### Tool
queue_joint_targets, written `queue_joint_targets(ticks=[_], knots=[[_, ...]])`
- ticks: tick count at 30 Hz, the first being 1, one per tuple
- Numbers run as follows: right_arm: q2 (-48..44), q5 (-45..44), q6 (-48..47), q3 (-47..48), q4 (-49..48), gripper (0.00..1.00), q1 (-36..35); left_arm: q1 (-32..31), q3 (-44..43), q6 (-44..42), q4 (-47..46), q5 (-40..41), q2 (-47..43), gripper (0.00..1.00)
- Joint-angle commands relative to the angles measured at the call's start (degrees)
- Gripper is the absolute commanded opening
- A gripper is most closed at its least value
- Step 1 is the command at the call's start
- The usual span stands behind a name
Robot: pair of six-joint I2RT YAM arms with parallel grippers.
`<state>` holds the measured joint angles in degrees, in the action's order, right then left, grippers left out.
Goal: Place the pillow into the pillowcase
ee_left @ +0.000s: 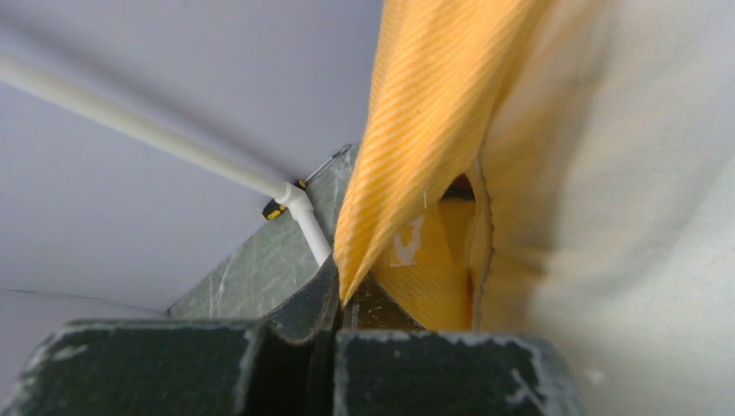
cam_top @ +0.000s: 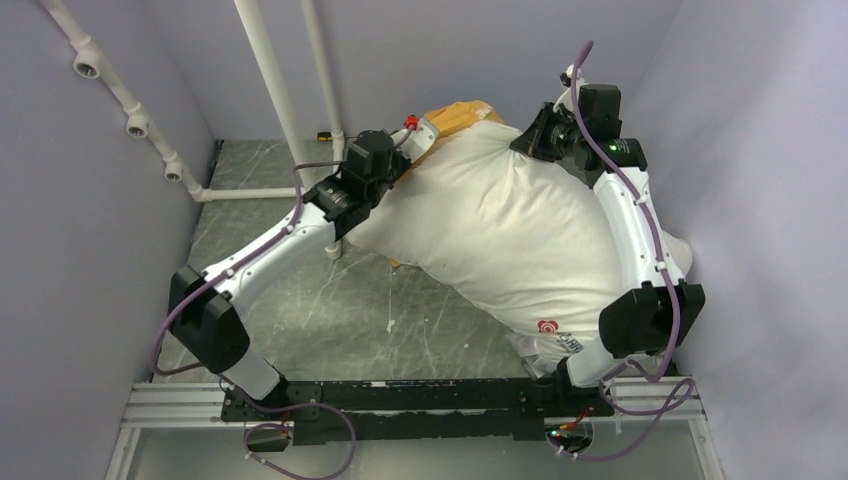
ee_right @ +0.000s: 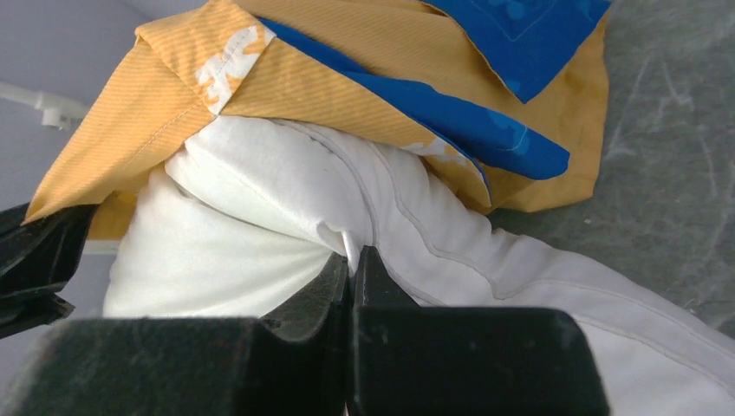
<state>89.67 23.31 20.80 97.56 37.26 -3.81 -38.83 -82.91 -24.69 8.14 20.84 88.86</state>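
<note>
Pillow is sprawling across the table in my overhead view. Nearly all of it is lying outside the pillowcase, which is capping only the far corner. The left gripper is sitting at the left of that corner and the right gripper at its right. From up here I am not making out the left gripper's jaws.

On the left wrist camera, the jaws are pressing together on a yellow-orange edge of the pillowcase, which is rising straight ahead of the fingertips. The case mouth is gaping just beyond, and the pillow is filling the space to the gripper's right.

On the right wrist camera, the jaws are pinching a fold of the pillow by its piped seam. The case, orange with blue flaps, is draping over the pillow's end ahead of the fingers.
</note>
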Motion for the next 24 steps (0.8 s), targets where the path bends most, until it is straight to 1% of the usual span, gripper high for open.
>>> queue_joint_targets(ticks=[1,3,5,7,8,9,10,12,13,15,16,17,19,21,22,24], knots=[[-0.89,-13.29,-1.55,-0.72,-8.92,0.00,2.58,0.51,-3.71,-0.36,5.88,3.10,4.00,0.00],[0.76,-15.46,-1.47,-1.76,-10.97,0.00,2.58,0.77,-3.77,0.43,6.42,2.95,5.90,0.00],[3.11,-15.72,-1.79,-1.76,-12.47,0.00,2.75,1.51,-3.73,0.79,6.85,3.53,7.79,0.00],[6.11,-12.07,-2.48,0.93,-12.80,0.00,2.78,2.74,-4.54,2.05,8.02,4.21,10.08,0.00],[8.10,-10.36,-3.02,3.25,-11.30,0.03,2.76,3.51,-5.45,3.03,9.15,3.98,11.27,0.00],[9.76,-7.32,-3.83,5.59,-9.27,0.12,2.68,4.47,-6.41,4.25,10.42,3.21,12.47,0.00],[10.75,-6.24,-4.59,7.20,-8.37,0.28,2.55,4.90,-7.59,5.21,11.65,1.83,13.54,0.00],[10.04,-6.44,-5.62,7.94,-6.46,0.63,1.98,6.01,-9.34,7.07,13.50,-0.96,15.18,0.00],[8.49,-6.83,-5.98,7.49,-6.07,0.75,1.60,6.30,-9.76,7.62,13.79,-2.22,15.60,0.00],[5.06,-7.75,-7.16,6.94,-4.50,0.91,0.72,7.39,-10.14,9.25,14.40,-6.12,16.08,0.00],[3.15,-8.35,-7.85,6.82,-3.53,0.95,-0.13,7.97,-10.35,10.12,14.86,-7.92,16.28,0.00],[1.17,-8.48,-8.67,6.21,-2.94,0.98,-1.29,8.49,-10.71,10.88,15.38,-9.62,16.46,0.00],[-2.57,-8.37,-10.73,4.66,-1.87,0.99,-5.27,9.15,-11.46,11.99,16.62,-11.50,16.89,0.00],[-5.44,-9.15,-12.96,3.05,-0.42,0.99,-11.35,9.50,-12.07,12.49,17.98,-12.62,17.25,0.00],[-6.65,-11.10,-13.55,1.69,-0.04,0.99,-14.66,9.74,-12.36,12.78,18.38,-12.91,17.41,0.00],[-8.99,-10.82,-13.65,-2.47,-1.76,0.99,-19.81,10.21,-13.27,13.63,19.54,-13.74,17.81,0.00]])
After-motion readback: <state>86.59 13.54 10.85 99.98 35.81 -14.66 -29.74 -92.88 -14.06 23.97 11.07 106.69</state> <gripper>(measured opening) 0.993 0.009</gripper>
